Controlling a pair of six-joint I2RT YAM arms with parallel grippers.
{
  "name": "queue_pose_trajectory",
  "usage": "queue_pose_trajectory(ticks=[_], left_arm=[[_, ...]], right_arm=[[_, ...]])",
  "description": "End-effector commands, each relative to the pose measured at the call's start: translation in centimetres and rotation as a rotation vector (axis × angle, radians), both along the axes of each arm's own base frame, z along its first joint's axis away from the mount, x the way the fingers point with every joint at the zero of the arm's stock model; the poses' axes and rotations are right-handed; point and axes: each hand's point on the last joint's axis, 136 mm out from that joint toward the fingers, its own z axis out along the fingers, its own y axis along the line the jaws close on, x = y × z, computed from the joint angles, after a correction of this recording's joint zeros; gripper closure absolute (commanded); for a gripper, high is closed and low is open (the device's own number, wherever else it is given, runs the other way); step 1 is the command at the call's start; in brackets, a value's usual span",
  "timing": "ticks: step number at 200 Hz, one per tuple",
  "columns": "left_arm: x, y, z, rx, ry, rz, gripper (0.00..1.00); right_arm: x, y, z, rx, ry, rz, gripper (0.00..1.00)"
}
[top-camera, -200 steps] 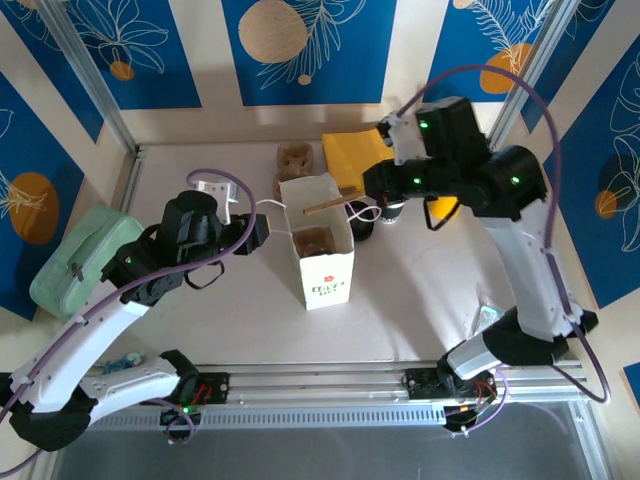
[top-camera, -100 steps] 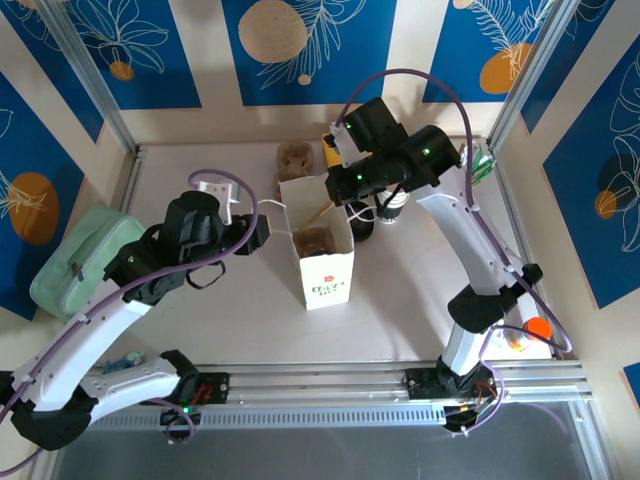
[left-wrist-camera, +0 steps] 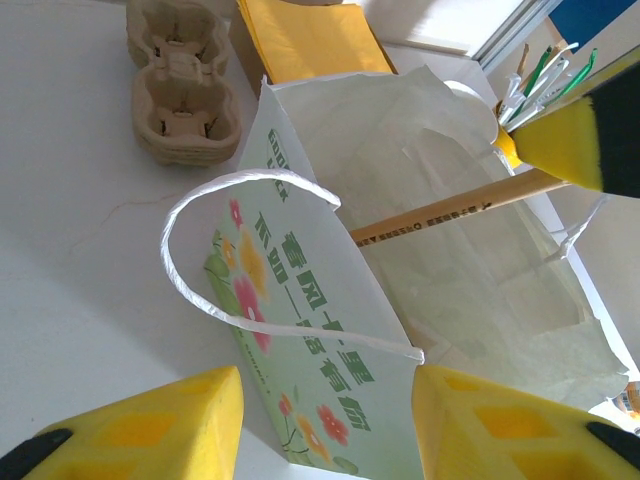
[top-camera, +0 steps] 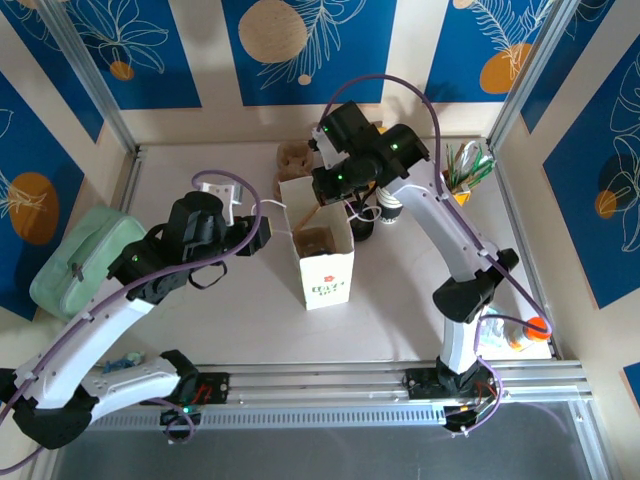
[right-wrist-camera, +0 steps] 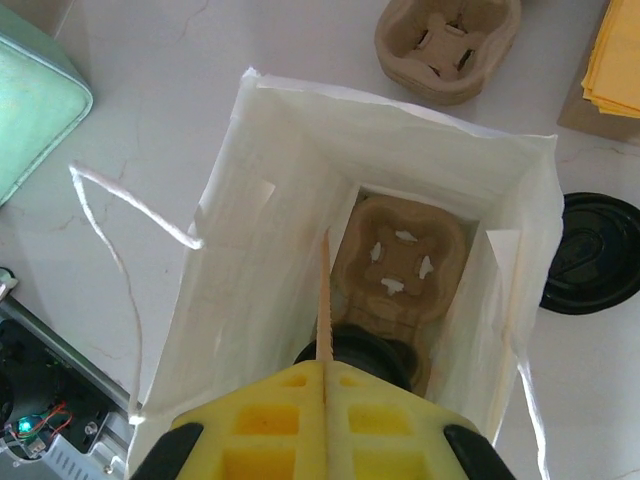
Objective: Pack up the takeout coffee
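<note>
Worktop point(top-camera: 400, 290), pale, seen from above: one white paper bag with a flower print point(top-camera: 325, 270) stands open at mid-frame. The right pincer point(top-camera: 328, 198) hangs over its mouth, and the left pincer point(top-camera: 262, 232) sits at its left edge.

Left wrist view: the left pincer's yellow jaws stand apart with the bag's printed wall between them; whether they press it I cannot tell. One thin wooden stir stick point(left-wrist-camera: 450, 208) slants into the bag. One stack of brown pulp cup trays point(left-wrist-camera: 185, 85) sits at upper left.

Right wrist view: the right pincer is closed on that stick. At bottom centre, a round black lid marks the one takeout coffee point(right-wrist-camera: 360, 350), seated in a single brown pulp tray point(right-wrist-camera: 405, 260) inside the bag. Loose black plastic lids point(right-wrist-camera: 592, 255) lie at the right edge, their count unclear.

The cup is probably light, thin-walled and easily crushed or spilled. It is best held upright, around the sides under the lid.
</note>
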Motion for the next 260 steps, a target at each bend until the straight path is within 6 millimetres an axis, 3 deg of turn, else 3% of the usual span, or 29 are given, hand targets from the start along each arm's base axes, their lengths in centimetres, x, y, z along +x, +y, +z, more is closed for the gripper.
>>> queue_pose_trajectory(ticks=[1,40,71,113,181,210,232,260], left_arm=[[0.2,0.3,-0.3,0.000,0.004,0.015,0.52],[0.1,0.3,-0.5,0.000,0.008,0.011,0.52],[0.2,-0.1,-0.6,-0.006,0.020,0.001,0.52],[0.6,-2.1,-1.6,-0.017,0.090,-0.038,0.52],[1.5,-5.2,-1.5,0.009,0.099,-0.072,0.50],[2.0,-6.3,-1.9,0.019,0.111,-0.077,0.50],[2.4,-6.7,-2.2,0.037,0.125,-0.069,0.50],[3.1,-6.8,-2.7,0.061,0.137,-0.044,0.52]], right_arm=[[0.8,0.9,-0.6,-0.003,-0.002,0.004,1.00],[1.2,2.2,-2.3,-0.003,0.063,0.011,1.00],[1.3,2.6,-2.3,0.004,0.072,0.009,0.82],[1.4,1.8,0.0,0.020,0.003,-0.013,0.61],[2.1,-2.3,3.9,0.070,-0.130,-0.102,0.50],[4.4,-4.8,4.6,0.094,-0.193,-0.190,0.47],[7.5,-7.1,4.5,0.092,-0.258,-0.290,0.45],[12.0,-8.7,3.3,0.078,-0.313,-0.369,0.45]])
